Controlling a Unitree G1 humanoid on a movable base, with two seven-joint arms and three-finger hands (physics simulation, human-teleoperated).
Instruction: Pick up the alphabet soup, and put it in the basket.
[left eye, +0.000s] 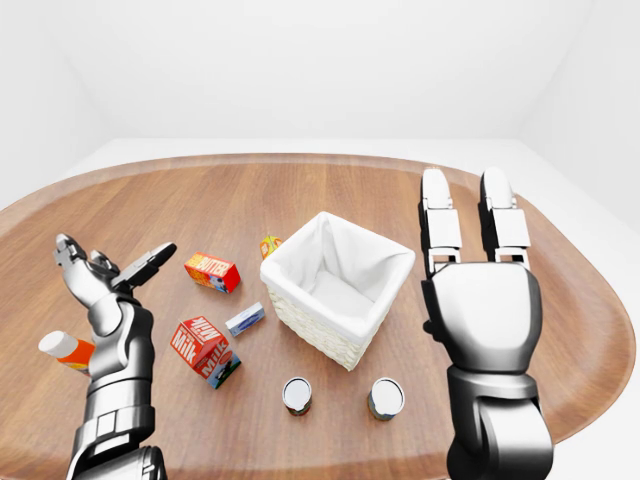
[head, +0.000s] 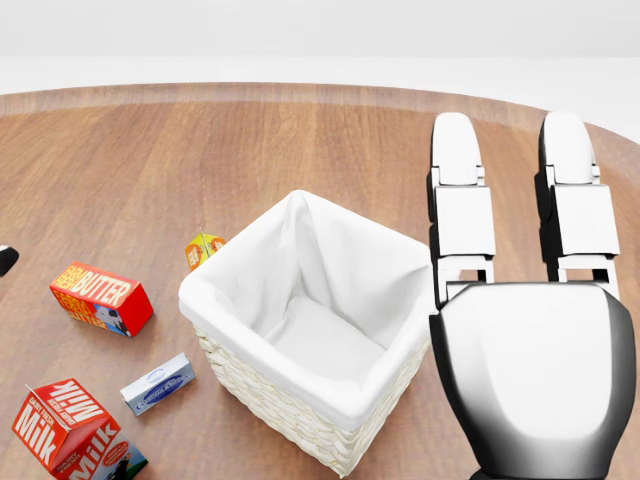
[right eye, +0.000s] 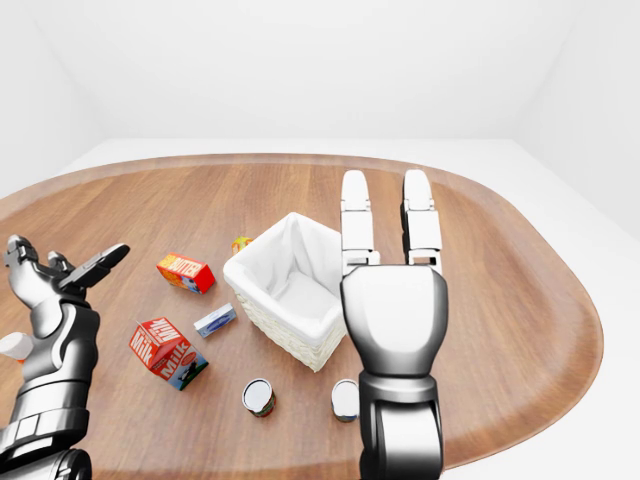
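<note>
Basket (left eye: 338, 283) sits mid-table (left eye: 300, 190), white-lined and holding nothing, as the right hand (left eye: 480, 290) rises at its 3 o'clock, fingers (left eye: 437, 215) straight and spread, gripping nothing. Two cans stand at the basket's 6 o'clock, one (left eye: 297, 394) left and one (left eye: 385, 397) right; which is the alphabet soup cannot be told. The left hand (left eye: 100, 275) hangs open at 9 o'clock, near a butter box (left eye: 211, 271) and milk carton (left eye: 203, 348).

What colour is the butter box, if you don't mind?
The butter box is red and orange, clearest in the head view.
</note>
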